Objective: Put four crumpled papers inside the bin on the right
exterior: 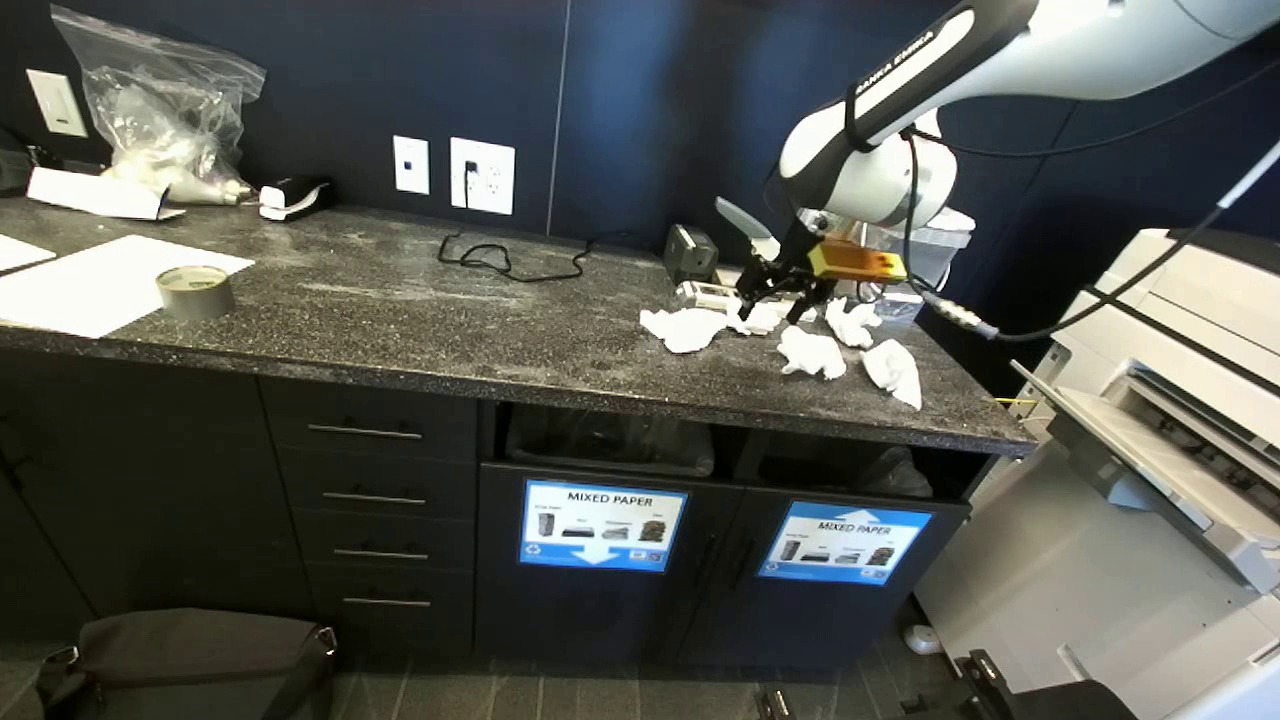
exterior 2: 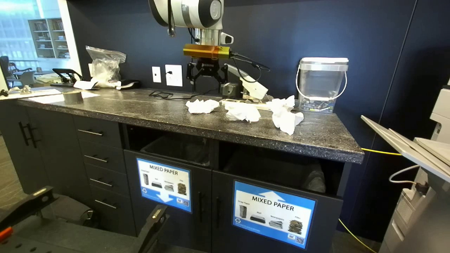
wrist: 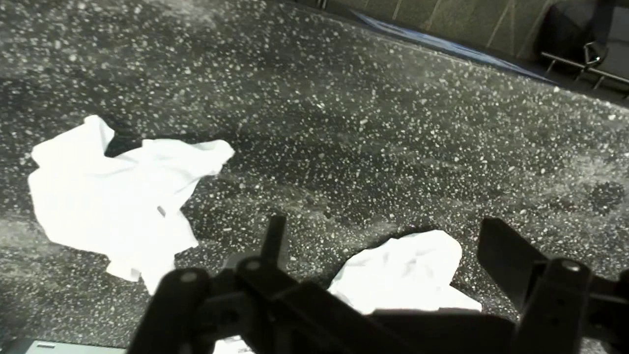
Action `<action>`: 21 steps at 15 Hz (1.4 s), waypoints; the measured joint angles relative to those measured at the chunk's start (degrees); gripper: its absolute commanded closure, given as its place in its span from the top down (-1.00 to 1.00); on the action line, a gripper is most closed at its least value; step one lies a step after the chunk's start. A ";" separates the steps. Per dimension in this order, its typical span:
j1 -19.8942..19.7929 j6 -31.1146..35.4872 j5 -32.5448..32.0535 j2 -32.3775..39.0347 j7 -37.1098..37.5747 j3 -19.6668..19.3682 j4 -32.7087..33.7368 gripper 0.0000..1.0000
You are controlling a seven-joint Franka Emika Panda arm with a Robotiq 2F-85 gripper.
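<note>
On the speckled countertop (exterior: 400, 340), a roll of tape (exterior: 198, 302) is lying at the edge of a flat white sheet (exterior: 100, 280), and a clear zip bag (exterior: 180, 135) is slouching near the dark wall (exterior: 640, 120). A black cord (exterior: 545, 279) is curling below a wall outlet (exterior: 497, 185). A pale office machine (exterior: 1100, 550) is standing near the countertop's end; a translucent bucket (exterior 2: 318, 82) is sitting toward that same end — small bits (exterior 2: 316, 106) are lying at its bottom. On the floor (exterior: 430, 692) a dark bag (exterior: 205, 660) is resting — near the drawers (exterior: 375, 465).

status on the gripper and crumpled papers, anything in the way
Gripper open, holding nothing. Crumpled papers lying on countertop, one showing between fingers in wrist view, ungripped. Right-hand bin opens just under countertop edge, may crowd the drop.
</note>
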 measured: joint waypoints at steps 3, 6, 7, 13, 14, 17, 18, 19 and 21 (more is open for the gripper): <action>4.86 -8.23 -0.01 4.16 9.80 -3.22 8.09 1.00; 8.70 -17.51 -0.01 8.74 20.32 -5.73 17.18 1.00; 9.41 -20.46 0.21 10.33 23.37 -6.08 20.10 1.00; 10.12 -27.90 6.95 20.12 37.84 -6.27 35.45 1.00; 10.11 -27.77 7.96 21.56 39.94 -6.35 37.53 1.00; 10.20 -26.47 9.41 25.40 46.04 -6.70 42.81 1.00; 10.40 -25.94 9.41 26.56 47.95 -7.01 44.27 1.00; 10.73 -25.41 9.40 27.75 49.75 -7.46 45.67 1.00; 11.53 -25.02 9.17 30.32 53.04 -8.47 48.50 1.00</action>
